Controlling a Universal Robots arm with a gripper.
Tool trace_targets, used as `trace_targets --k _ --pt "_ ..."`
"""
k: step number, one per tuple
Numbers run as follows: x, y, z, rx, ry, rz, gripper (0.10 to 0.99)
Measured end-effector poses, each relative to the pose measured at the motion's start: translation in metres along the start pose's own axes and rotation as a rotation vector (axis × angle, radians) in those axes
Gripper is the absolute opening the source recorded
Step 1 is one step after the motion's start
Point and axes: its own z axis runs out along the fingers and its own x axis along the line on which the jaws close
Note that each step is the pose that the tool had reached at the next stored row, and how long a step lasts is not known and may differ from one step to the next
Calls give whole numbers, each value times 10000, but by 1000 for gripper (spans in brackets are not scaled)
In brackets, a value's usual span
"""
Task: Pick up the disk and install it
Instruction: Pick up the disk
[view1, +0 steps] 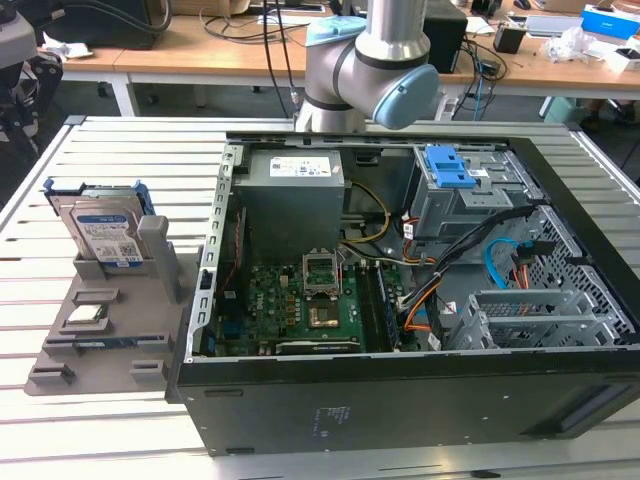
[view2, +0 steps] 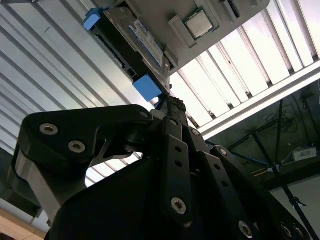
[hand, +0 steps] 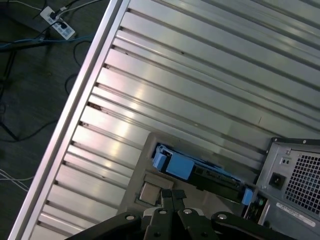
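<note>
One disk (view1: 105, 235) stands on edge at 9 o'clock from the case (view1: 400, 400) in the exterior view; the claw (view2: 170, 104), pressed together and empty, points at it.

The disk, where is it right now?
The disk stands on edge in the grey holder on the exterior view's left, beside the open computer case, near the processor chip.

Disk (view1: 105, 238): silvery metal, paper label, bright blue plastic frame. Stand (view1: 110, 335): matt grey plastic, smooth. Table (view1: 100, 150): ribbed metal, brushed sheen. Computer case (view1: 400, 410): matt black metal. Gripper (view2: 170, 105): matt black, shiny screw heads.
</note>
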Motion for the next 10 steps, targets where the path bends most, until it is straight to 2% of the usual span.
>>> trace_targets --k 10 --pt "0 0 0 -10 20 -442 106"
